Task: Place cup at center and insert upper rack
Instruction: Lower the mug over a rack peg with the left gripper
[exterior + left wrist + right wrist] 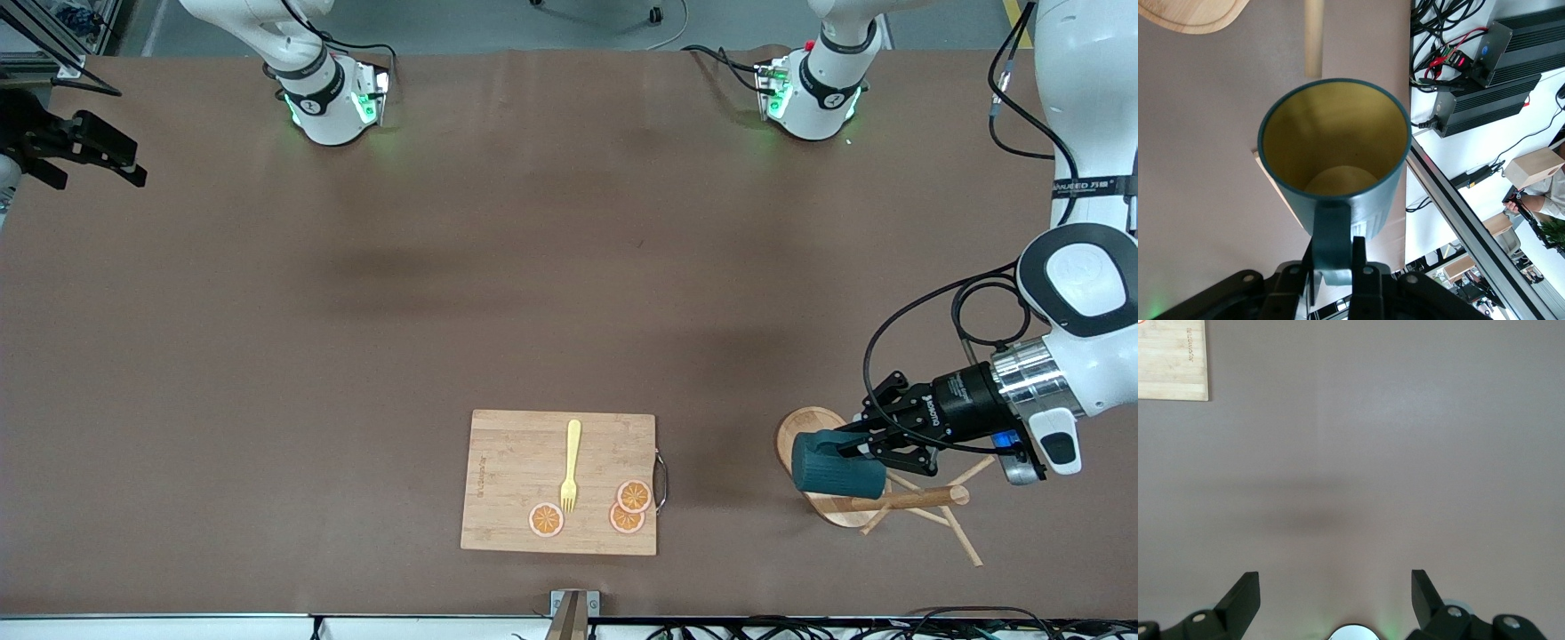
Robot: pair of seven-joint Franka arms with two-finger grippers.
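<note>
My left gripper (861, 449) is shut on the loop handle of the dark teal ribbed cup (831, 464). It holds the cup on its side over the oval base of the wooden mug tree (907, 500) at the left arm's end of the table. The left wrist view shows the cup's mustard-yellow inside (1338, 133), my left gripper (1333, 257) clamped on the handle, and the tree's post (1313, 37) past the cup. My right gripper (124, 160) waits open and empty at the right arm's end; in its wrist view it (1335, 577) is above bare table.
A rectangular bamboo cutting board (516, 480) lies near the front camera's edge, carrying a yellow fork (570, 467) and three orange slices (633, 495). Its corner shows in the right wrist view (1171, 360). The tree's thin pegs (965, 538) stick out toward the table edge.
</note>
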